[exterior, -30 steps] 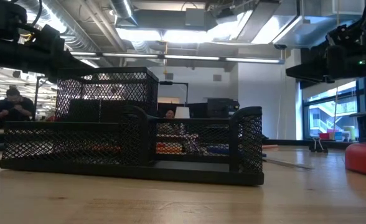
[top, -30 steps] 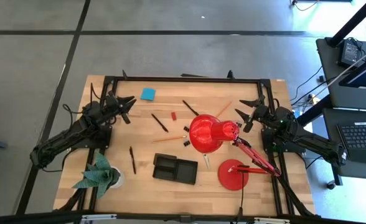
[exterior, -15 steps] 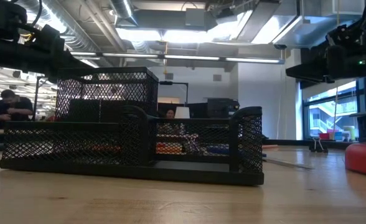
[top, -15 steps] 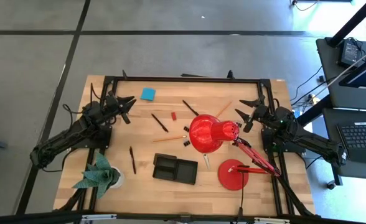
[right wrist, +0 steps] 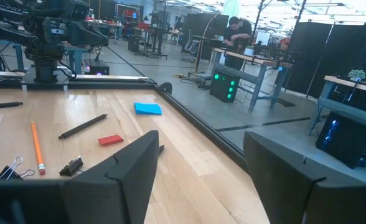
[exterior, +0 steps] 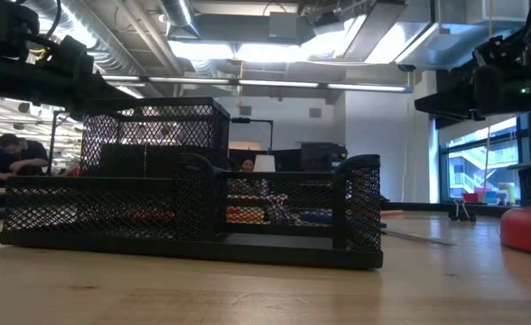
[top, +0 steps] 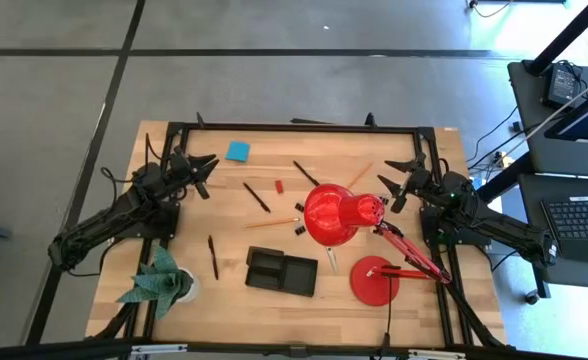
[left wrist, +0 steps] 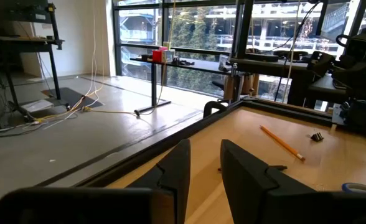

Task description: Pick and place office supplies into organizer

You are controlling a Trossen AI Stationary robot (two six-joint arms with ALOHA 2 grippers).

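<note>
Nothing moved on table since earlier frame, only person in background shifted. Left gripper (top: 202, 166) empty, fingers slightly parted; blue sticky-note pad (top: 238, 151) just ahead of it. Right gripper (top: 398, 178) wide open, empty. Organizer (top: 282, 271) well to the near side of both. Tip: go pad first, come down flat, pinch edges.

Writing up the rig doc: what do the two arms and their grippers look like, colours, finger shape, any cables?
Both arms are dark, near-black jointed links. The left gripper and right gripper each end in two pointed black fingers. In the wrist views the fingers are flat, matte black slabs with angular edges; the right ones look the same. No markings show. Thin dark cables seem to trail along the arms.
</note>
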